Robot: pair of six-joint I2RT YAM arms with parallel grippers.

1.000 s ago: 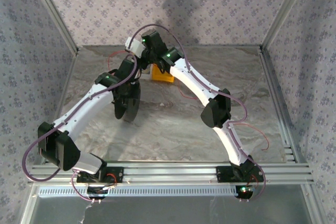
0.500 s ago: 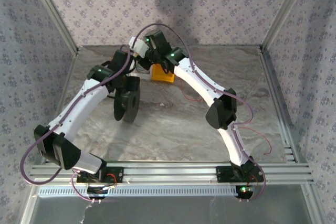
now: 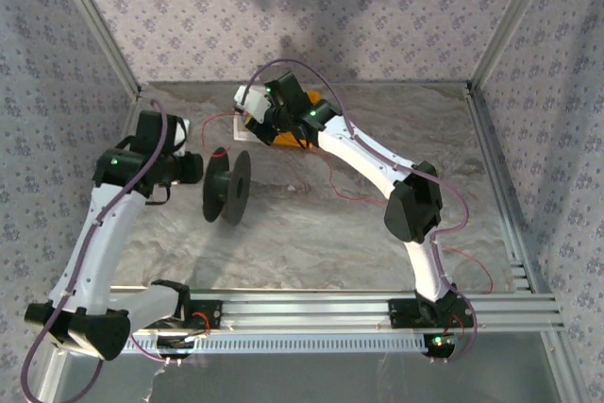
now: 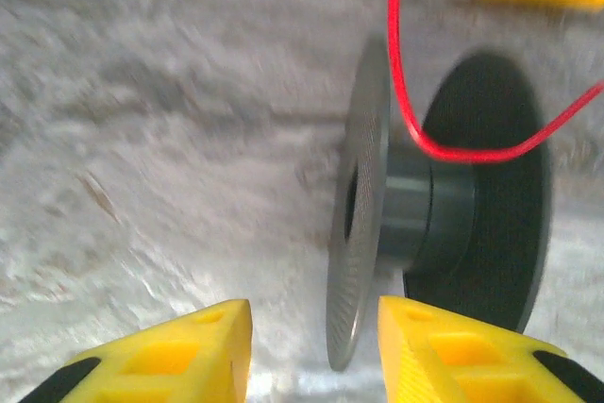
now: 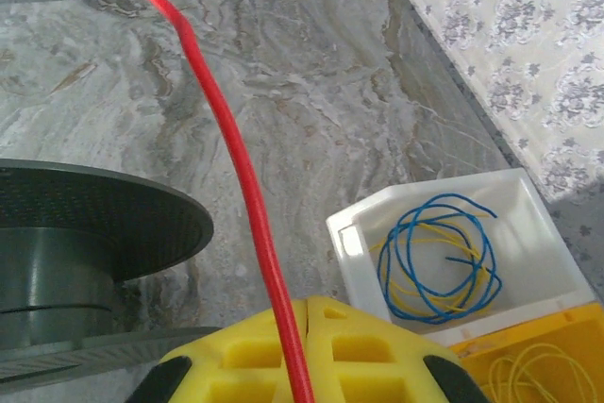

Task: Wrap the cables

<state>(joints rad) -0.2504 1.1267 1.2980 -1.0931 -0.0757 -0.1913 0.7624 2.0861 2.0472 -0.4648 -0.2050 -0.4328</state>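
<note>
- Looks like a robotics lab test cell, not a home.
- Boxed in by aluminium frame posts [image 3: 96, 21] and floral wallpaper panels [image 3: 396, 16].
- Marble-patterned tabletop [image 3: 311, 233] with a slotted mounting rail [image 3: 311, 307] carrying two white robot arms [image 3: 363, 153].
- Stocked with a white bin [image 5: 533, 233] and a yellow bin [image 5: 576, 327] of coiled wire.

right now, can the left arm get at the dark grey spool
Probably yes: the left gripper stands open facing the dark grey spool, with bare table between them. The red wire hanging above the spool could snag.
</note>
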